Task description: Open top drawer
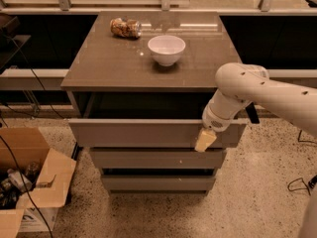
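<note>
I judge the plain grey-taupe top drawer (138, 133) to be a stiff, rigid box on runners. It is probably moderately heavy and should slide straight without flexing. Its flat front is smooth and handle-less, so I expect a pull on the bare face would slip. The only hold I see is the upper edge of the front panel, hooked from behind, where a dark gap shows under the grey-brown bench (109, 63). The drawer sits directly beneath the bench top, its front standing partly out past the bench's front edge. It looks wider and taller than the two shorter grey drawer fronts (153, 158) lower down. The cream-tipped pincer (205, 139) on the white arm (257, 86) lies against the right part of that front, below the bench's right front corner. I cannot tell whether it is spread or closed.
</note>
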{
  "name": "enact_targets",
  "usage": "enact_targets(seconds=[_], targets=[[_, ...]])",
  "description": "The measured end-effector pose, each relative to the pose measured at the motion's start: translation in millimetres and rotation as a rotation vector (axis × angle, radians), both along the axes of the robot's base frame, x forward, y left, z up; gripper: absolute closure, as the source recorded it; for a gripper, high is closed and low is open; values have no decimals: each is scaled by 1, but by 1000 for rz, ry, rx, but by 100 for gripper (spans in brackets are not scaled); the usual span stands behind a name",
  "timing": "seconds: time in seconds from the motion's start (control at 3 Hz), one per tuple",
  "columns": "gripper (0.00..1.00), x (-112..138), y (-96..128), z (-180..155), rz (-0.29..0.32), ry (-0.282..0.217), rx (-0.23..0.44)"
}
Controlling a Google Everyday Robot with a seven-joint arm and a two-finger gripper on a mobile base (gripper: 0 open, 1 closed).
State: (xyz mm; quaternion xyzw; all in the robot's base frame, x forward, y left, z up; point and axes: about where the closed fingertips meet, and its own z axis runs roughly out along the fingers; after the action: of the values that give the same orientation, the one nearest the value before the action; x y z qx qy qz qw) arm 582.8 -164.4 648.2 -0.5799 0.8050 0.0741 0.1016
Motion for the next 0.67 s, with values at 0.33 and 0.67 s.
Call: enact_targets(seconds=[0.33,0.67], targets=[[64,-22,-2,1,61,56,-31],[87,-22,-2,1,61,56,-31]])
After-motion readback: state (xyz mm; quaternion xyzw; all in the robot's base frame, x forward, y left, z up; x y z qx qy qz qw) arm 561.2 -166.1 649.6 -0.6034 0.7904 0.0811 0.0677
